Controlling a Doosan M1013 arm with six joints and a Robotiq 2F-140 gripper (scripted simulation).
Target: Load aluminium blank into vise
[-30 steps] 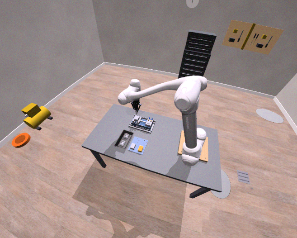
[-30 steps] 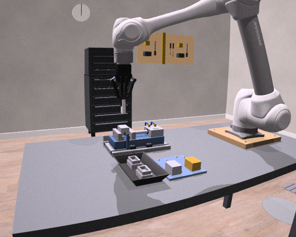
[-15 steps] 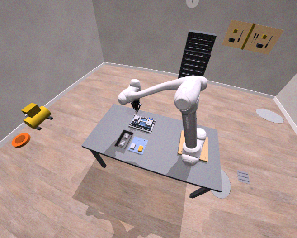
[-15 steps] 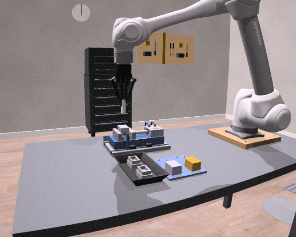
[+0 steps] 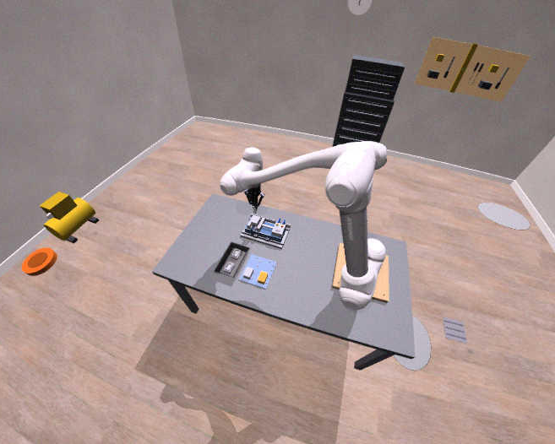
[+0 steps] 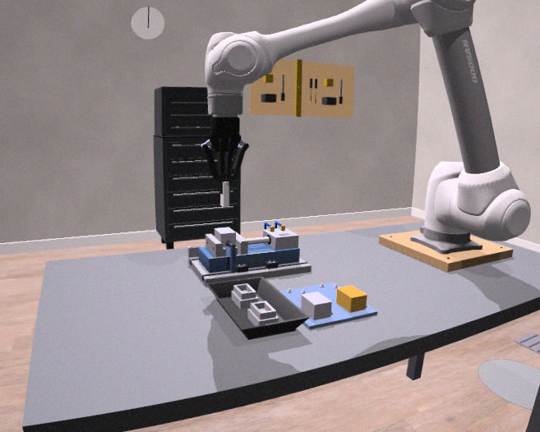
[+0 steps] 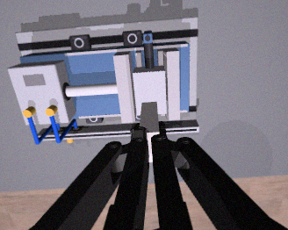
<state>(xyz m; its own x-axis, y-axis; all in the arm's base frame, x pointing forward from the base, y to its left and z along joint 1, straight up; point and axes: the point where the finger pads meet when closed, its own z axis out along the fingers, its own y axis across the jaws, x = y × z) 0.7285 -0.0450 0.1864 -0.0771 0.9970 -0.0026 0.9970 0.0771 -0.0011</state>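
My gripper [image 5: 254, 208] [image 6: 223, 199] [image 7: 150, 113] is shut on nothing and hangs well above the vise [image 5: 265, 229] [image 6: 249, 256] [image 7: 92, 66]. An aluminium blank [image 5: 255, 220] [image 6: 224, 232] [image 7: 148, 85] sits in the vise's narrow opening between the two jaws, with the dark work stop rod [image 7: 147, 53] at its end. Two finished parts [image 5: 237, 253] [image 5: 229, 267] [image 6: 244, 293] [image 6: 262, 310] lie pocket up in the dark outfeed tray [image 5: 221, 260] [image 6: 281, 301]. An aluminium blank [image 5: 247, 272] [image 6: 316, 304] and a brass blank [image 5: 262, 276] [image 6: 351, 297] lie apart on the blue infeed plate [image 5: 264, 261] [image 6: 349, 318].
The block with two blue hoses [image 6: 281, 239] [image 7: 35, 88] stands at the vise's other end, with the piston rod across the wider gap. The arm's base stands on a wooden board [image 5: 389, 285] [image 6: 446, 259] at the table's right. A black tool cabinet [image 6: 186, 162] stands behind.
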